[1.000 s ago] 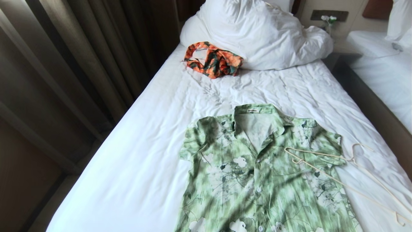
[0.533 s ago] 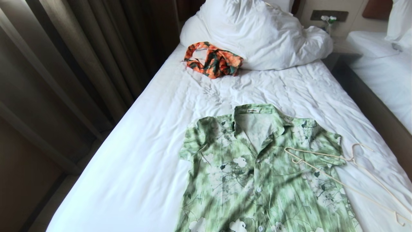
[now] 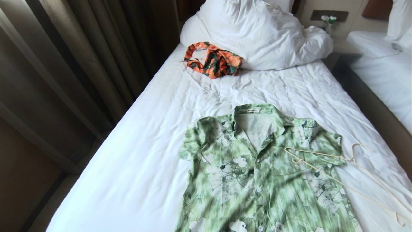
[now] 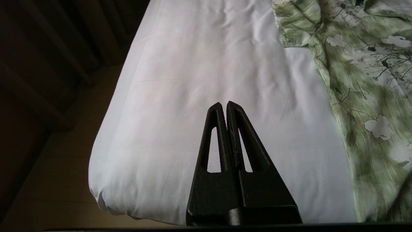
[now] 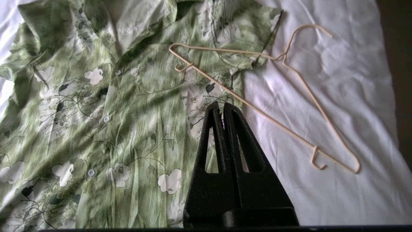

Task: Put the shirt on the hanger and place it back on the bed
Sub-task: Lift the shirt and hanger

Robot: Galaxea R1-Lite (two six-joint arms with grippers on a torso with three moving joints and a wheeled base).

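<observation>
On the bed (image 3: 145, 154), the wrinkled white sheet carried the shirt (image 3: 257, 180), laid flat and front up: thin pale-green cloth, creased, printed with white flowers and dark leaves, collar open, small round buttons down the front. The hanger (image 3: 346, 172), a thin cream wire-like triangle with a hook, lay flat, 1 notched end on the shirt's chest, the rest on the sheet. A crumpled orange-and-green garment (image 3: 212, 59) touched the puffy white duvet (image 3: 264, 35). Left pincer (image 4: 224, 103): black fingers pressed together, empty, above bare sheet. Right pincer (image 5: 221, 104): closed, empty, above the shirt's edge, near the hanger.
</observation>
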